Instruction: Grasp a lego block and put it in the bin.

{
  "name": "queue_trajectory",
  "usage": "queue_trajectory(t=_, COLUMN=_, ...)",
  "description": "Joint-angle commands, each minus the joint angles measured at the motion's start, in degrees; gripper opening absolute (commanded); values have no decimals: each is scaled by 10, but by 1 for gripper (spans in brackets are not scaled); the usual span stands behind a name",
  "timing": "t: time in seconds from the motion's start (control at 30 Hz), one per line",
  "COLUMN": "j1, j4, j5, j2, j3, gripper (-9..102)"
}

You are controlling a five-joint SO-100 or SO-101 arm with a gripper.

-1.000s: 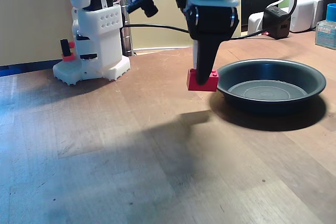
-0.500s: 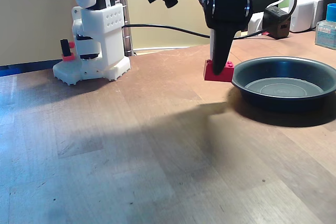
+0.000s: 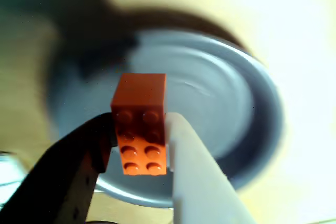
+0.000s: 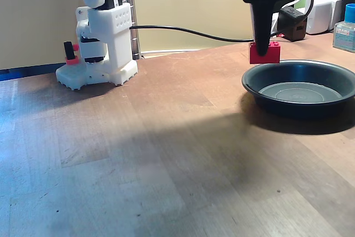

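Nearby, power adapter (image 4: 292, 23) behind bin (image 4: 260, 90).

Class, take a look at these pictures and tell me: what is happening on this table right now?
A white robot arm's two-finger gripper holds a small bright red studded plastic brick in the air, pinched between its fingers. The brick hangs above the far-left rim of a wide, shallow, dark grey round metal pan on the wooden table, as the fixed view shows. It has not been released; the pan looks empty.
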Motion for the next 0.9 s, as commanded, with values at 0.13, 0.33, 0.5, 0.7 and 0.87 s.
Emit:
queue_trajectory(t=0.13, j1=-33, j4=-13, j5=65, j2=-57, j3=-47, gripper=0)
queue_trajectory(t=0.33, j1=-33, j4=-57, j5=107, j2=-121, j3=-137, gripper=0)
queue_trajectory(t=0.5, j1=-34, j4=-52, j5=102, j2=-162, j3=-168, gripper=0)
queue_trajectory(t=0.7, j1=-31, j4=-37, j5=48, j2=-170, j3=-160, gripper=1)
queue_trajectory(t=0.87, j1=-28, j4=6, j5=-22, j2=-164, j3=-160, gripper=10)
